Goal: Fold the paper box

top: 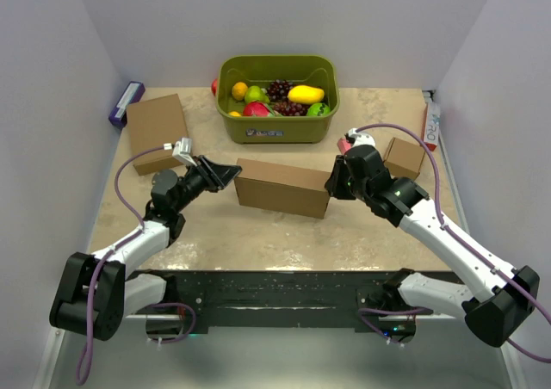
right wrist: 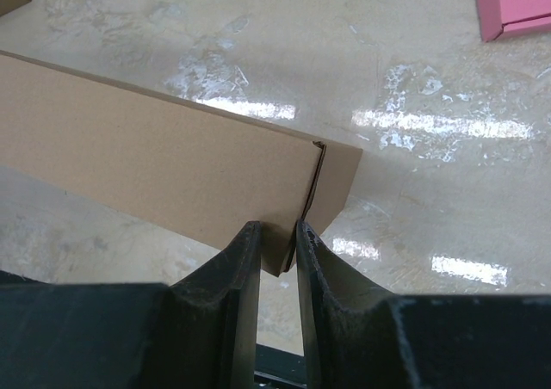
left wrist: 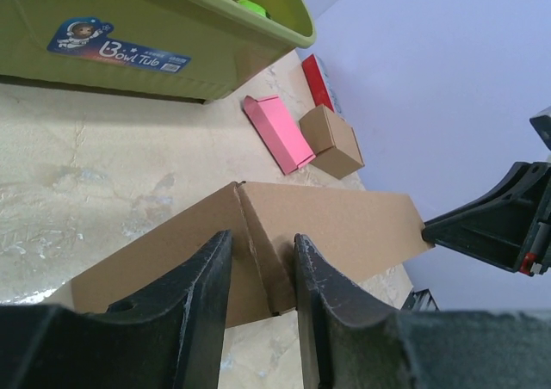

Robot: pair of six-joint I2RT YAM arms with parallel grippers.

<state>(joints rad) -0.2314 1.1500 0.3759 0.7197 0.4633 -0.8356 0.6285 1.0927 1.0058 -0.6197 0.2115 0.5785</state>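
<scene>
The paper box [top: 282,187] is a long brown cardboard piece held up over the table's middle, between my two grippers. My left gripper [top: 234,175] is at its left end; in the left wrist view the fingers [left wrist: 207,286] straddle the box's corner crease [left wrist: 258,251] and close on it. My right gripper [top: 331,185] is at its right end; in the right wrist view the narrow-set fingers [right wrist: 245,260] pinch the box's end corner [right wrist: 284,234]. The box's long face shows in both wrist views.
A green tub [top: 277,122] of toy fruit stands behind the box. A flat cardboard rectangle [top: 157,122] lies back left beside a purple box [top: 126,103]. A small cardboard cube [top: 403,157] and a pink piece [left wrist: 277,131] lie at the right. A red-and-white pack [top: 430,122] lies by the right wall.
</scene>
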